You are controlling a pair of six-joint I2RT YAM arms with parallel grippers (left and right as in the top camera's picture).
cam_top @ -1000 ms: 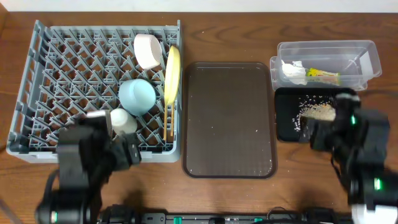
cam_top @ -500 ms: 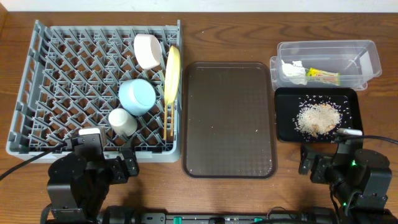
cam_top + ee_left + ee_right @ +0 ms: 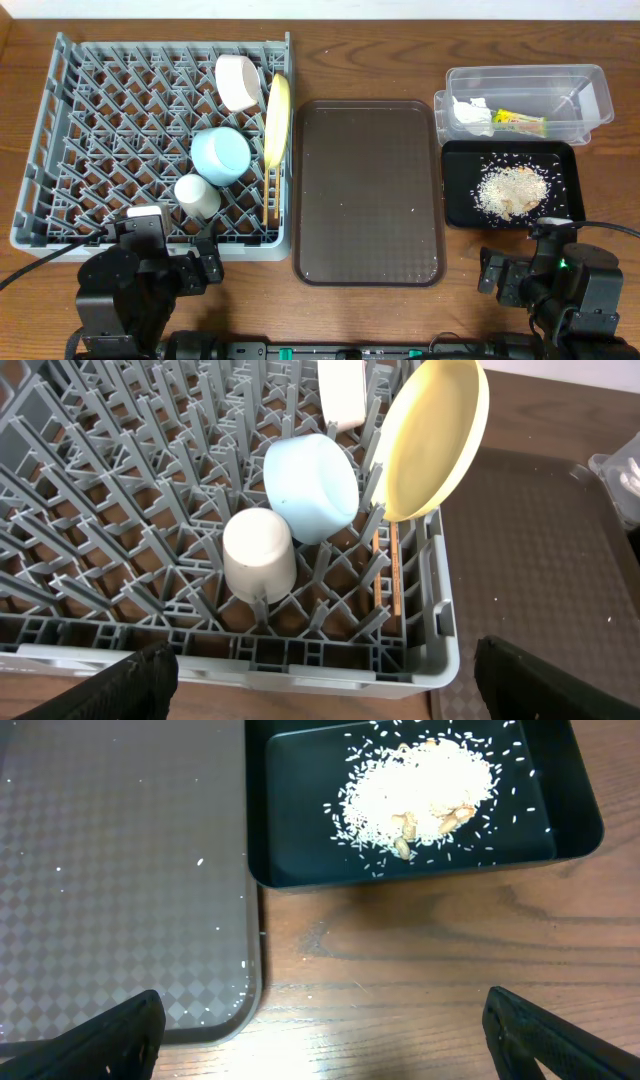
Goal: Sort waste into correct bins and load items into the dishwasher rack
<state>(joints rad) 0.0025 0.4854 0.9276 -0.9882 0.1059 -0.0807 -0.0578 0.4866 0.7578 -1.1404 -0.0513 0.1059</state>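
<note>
The grey dishwasher rack (image 3: 110,120) holds the white bowl (image 3: 238,82), yellow plate (image 3: 277,118) on edge, light blue bowl (image 3: 221,155), small white cup (image 3: 198,195) and wooden chopsticks (image 3: 266,197); all show in the left wrist view, rack (image 3: 120,490), plate (image 3: 436,440), blue bowl (image 3: 310,485), cup (image 3: 259,553), chopsticks (image 3: 393,575). The clear tub (image 3: 590,95) holds white tissue (image 3: 471,115) and the crinkly wrapper (image 3: 520,122). The black tray (image 3: 458,195) holds rice scraps (image 3: 512,190), also in the right wrist view (image 3: 420,780). My left gripper (image 3: 325,685) is open in front of the rack. My right gripper (image 3: 320,1040) is open below the black tray (image 3: 300,875).
The brown serving tray (image 3: 367,190) lies in the middle with a few rice grains on it; its corner shows in the right wrist view (image 3: 110,870). Both arms sit at the table's front edge, left arm (image 3: 140,290) and right arm (image 3: 565,295).
The right arm has drawn back from over the black tray to the front edge, uncovering the rice. The left arm has stayed at the front edge.
</note>
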